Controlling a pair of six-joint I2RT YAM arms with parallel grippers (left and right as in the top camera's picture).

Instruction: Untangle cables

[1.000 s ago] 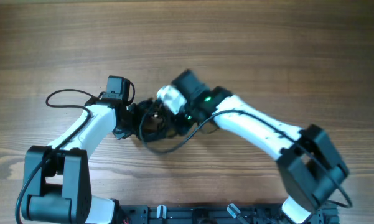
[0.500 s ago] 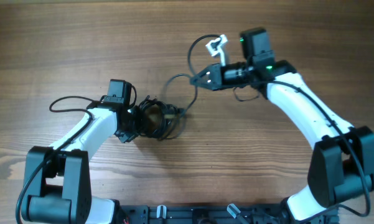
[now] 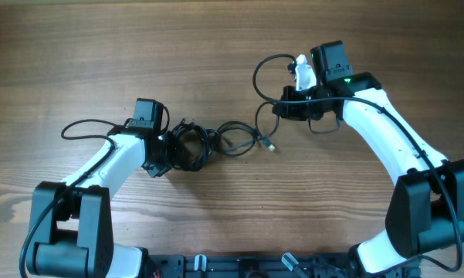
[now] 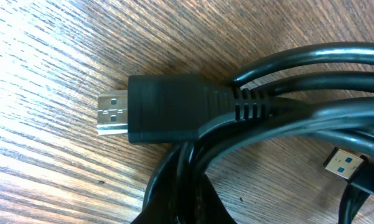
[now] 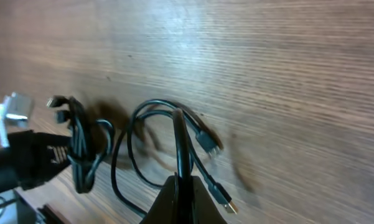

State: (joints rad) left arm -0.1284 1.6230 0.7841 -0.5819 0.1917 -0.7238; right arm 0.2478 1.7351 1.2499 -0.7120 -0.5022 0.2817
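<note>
The cables lie near the middle of the wooden table in two parts. A coiled bundle rests in front of the left arm. A loose cable runs from the bundle rightward in slack loops and arcs upward at the right arm. The left gripper is closed nearly fully on strands at the bundle's left edge. Its wrist camera shows the fingertips at the bottom edge, a broad flat plug lying on the wood against several strands and a blue-tongued USB plug beside them. The right gripper is pinched tight on the loose cable, which rises from between its fingertips. That cable's free plug end lies on the table below the gripper. Treat the cords as light, limp and smooth-jacketed, so expect them to slide through a loose pinch and to drag neighbouring loops. Grip on the cord just behind a moulded plug or on a single exposed strand, never across several
</note>
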